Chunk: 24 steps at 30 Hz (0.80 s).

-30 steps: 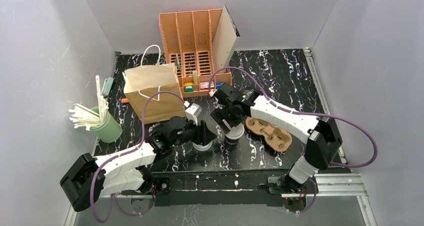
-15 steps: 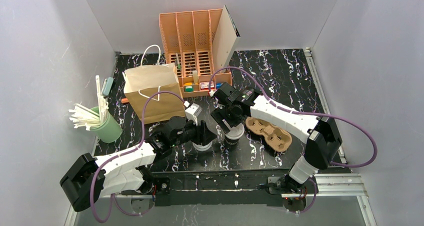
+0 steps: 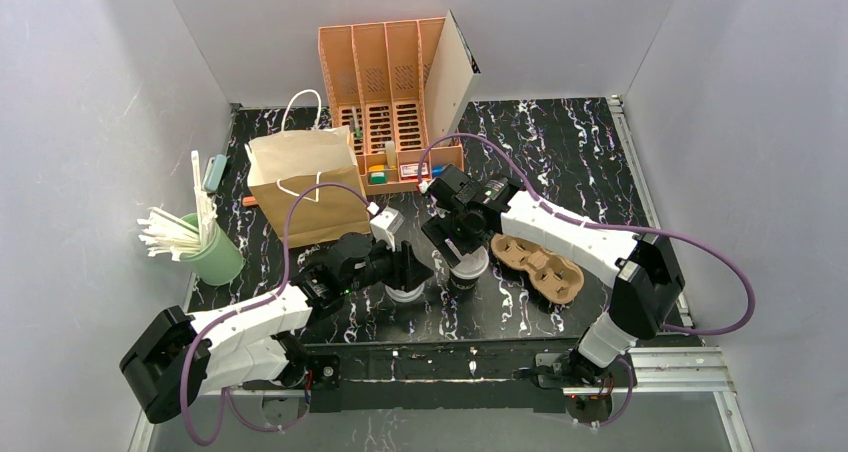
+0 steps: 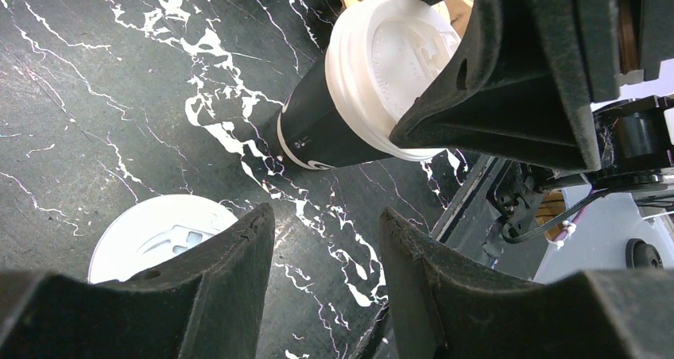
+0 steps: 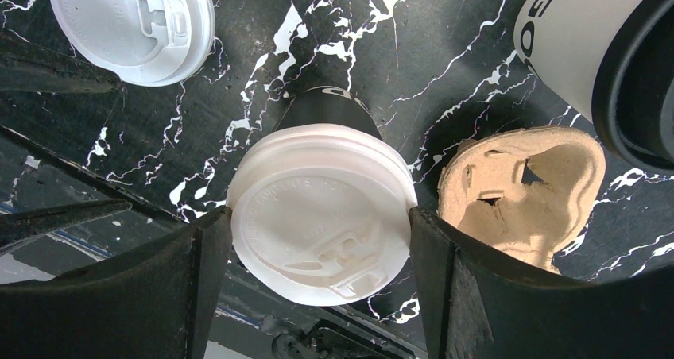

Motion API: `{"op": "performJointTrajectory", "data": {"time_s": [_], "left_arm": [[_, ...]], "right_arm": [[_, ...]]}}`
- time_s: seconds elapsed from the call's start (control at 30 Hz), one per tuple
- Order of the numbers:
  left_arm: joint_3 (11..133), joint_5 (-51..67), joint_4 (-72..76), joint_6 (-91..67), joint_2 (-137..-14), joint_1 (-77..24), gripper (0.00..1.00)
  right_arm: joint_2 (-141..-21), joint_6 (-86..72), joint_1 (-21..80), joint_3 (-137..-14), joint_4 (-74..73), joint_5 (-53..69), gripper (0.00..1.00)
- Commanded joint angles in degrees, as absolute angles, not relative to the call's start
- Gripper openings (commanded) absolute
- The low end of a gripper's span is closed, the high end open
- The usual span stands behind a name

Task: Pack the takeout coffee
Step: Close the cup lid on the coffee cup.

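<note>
With right end effector (image 5: 318,232) clamped on black cup (image 5: 318,109), left end effector (image 4: 326,220) apart: grip light, crushable black cup (image 5: 572,41) gently by white lid (image 5: 636,77).

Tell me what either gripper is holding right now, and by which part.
The right gripper clasps the black paper cup by the rim of its white plastic lid; the left gripper holds nothing.

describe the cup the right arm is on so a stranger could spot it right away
On the black marbled table, look just left of the cardboard cup carrier, at the right gripper. The black cup stands between its jaws: black wall, white lid, unlike the white cup nearby and the loose lid lying flat.
</note>
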State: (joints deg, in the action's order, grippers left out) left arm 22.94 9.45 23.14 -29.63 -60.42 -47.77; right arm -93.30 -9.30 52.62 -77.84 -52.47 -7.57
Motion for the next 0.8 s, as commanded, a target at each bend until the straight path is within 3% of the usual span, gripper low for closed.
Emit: {"op": "performJointTrajectory", "data": {"time_s": [0.0,0.2,0.37,0.77], "left_arm": [[22.3,8.7,23.6,-28.9,-59.2,-47.6,0.49],[23.6,8.6,22.3,-28.3,-58.7,-47.6,0.49],[24.4,8.1,20.7,-27.8,-57.6,-47.7,0.49],[25.5,7.8,19.3,-27.4,-56.7,-47.7,0.49]], "right_arm": [[-99.3,-11.4,53.6,-72.0,-57.2,-5.9,0.83],[-97.7,-11.5,53.6,-78.3,-57.9,-7.7,0.87],[-96.9,-11.2,53.5,-82.9,-58.3,-9.4,0.98],[-93.9,-10.9,53.5,-89.9,-57.0,-10.5,0.98]]}}
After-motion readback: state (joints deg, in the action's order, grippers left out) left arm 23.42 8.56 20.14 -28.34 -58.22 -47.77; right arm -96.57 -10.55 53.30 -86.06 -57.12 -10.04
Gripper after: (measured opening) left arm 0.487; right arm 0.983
